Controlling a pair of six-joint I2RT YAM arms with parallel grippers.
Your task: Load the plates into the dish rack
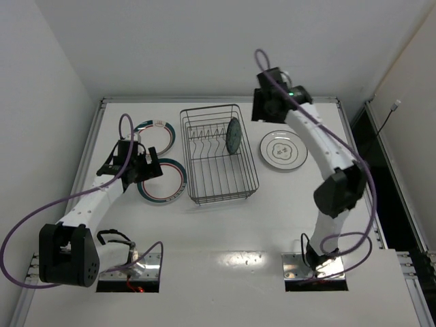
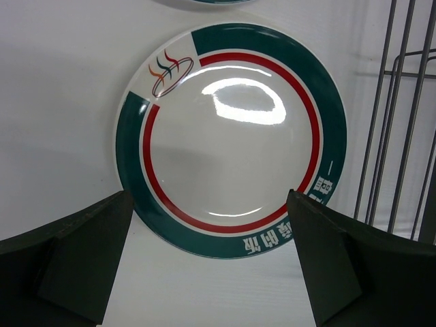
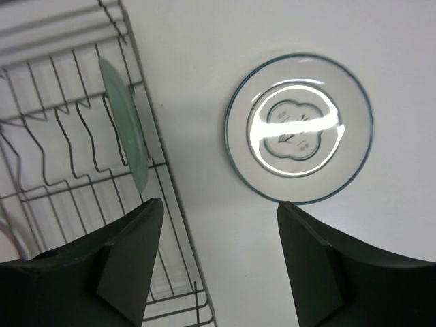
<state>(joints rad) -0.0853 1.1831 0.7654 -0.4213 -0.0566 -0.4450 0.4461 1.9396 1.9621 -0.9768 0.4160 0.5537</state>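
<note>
1. Rack (image 1: 219, 182) sits mid-table, long side running away from the arms. The white table (image 1: 225, 238) in front of it is wide open down to the arm bases.
2. Teal plate (image 1: 233, 135) is already in the rack. It stands on edge in the tines against the right-hand wall, toward the far end, with open slots on its left. I can't tell exactly which slot it's in from these angles.
3. Patterned plate (image 3: 300, 126) lies flat just right of the rack, with a clear strip of table between its rim and the rack wall.
4. Near banded plate (image 2: 231, 139) lies flat left of the rack. Its right edge is just beside the rack wires without touching them.
5. Far banded plate (image 1: 155, 135) lies flat beyond it, also left of the rack, and a narrow gap separates the two rims.
6. Left gripper (image 2: 208, 197) hangs over the near banded plate with its jaws spread wide and nothing held. One finger (image 2: 82, 259) is off the plate's near-left rim and the other covers the near-right rim.
7. Right gripper (image 3: 218, 204) is up high above the gap between the rack and the patterned plate. It is only partly open and empty, well clear of both.
</note>
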